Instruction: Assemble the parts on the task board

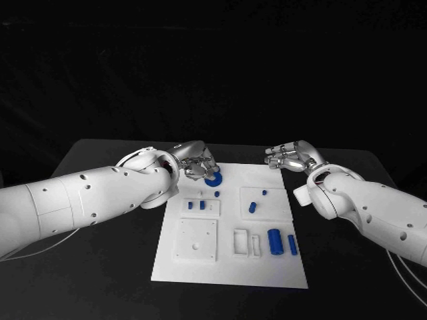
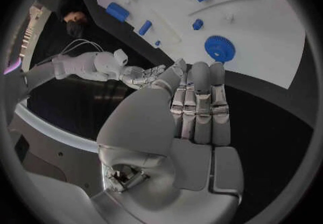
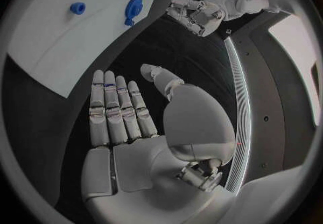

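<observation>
Hands are seen apart in the head view: left hand [image 1: 196, 162] above the blue gear [image 1: 213, 180] on the task board [image 1: 231, 267], right hand [image 1: 289, 157] beside it. In the wrist views the right hand's fingers are stretched flat together and the left hand's are bent, holding nothing. The gear may be pushed away if it is approached flat.

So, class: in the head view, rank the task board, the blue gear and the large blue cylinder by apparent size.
1. task board
2. and 3. unsure: the blue gear is partly hidden by the left hand and lies farther from the camera than the large blue cylinder, so they look similar.
</observation>
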